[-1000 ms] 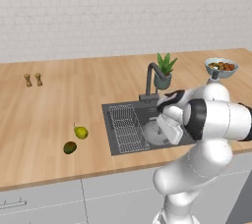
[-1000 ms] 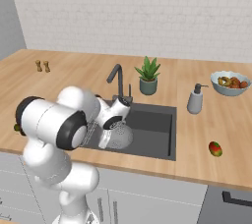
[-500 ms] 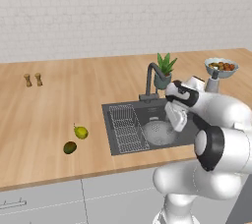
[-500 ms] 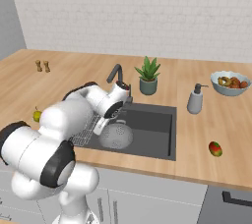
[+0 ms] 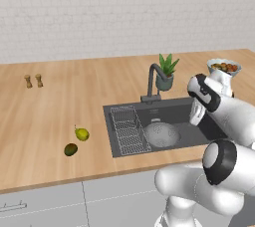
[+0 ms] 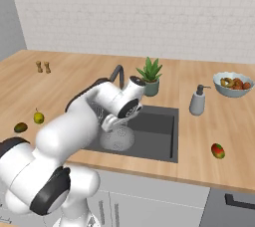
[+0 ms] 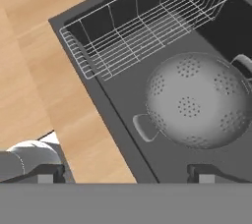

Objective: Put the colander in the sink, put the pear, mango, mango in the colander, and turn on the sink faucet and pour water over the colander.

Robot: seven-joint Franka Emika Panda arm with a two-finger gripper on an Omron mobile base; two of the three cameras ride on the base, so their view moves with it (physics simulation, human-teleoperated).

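Here the gripper [image 7: 125, 171] hangs above the sink [image 5: 122, 109] with its jaws spread wide and nothing between them. Just beyond its fingertips the colander [image 7: 202, 101] sits upright on the basin floor, free of the fingers, with the wire rack [image 7: 147, 21] next to it on the far side. Well away from the gripper, on the wooden counter [image 5: 55, 111] past the rack, lie the pear [image 5: 82, 134] and a darker green-brown fruit [image 5: 70, 149], near each other. The faucet [image 5: 152, 80] stands at the basin's back edge.

A potted plant [image 5: 167, 71] stands on the bench [image 5: 74, 101] by the fruit bowl [image 6: 232, 84] and soap bottle [image 6: 197, 100]; two small shakers [image 5: 33, 81] sit far left.
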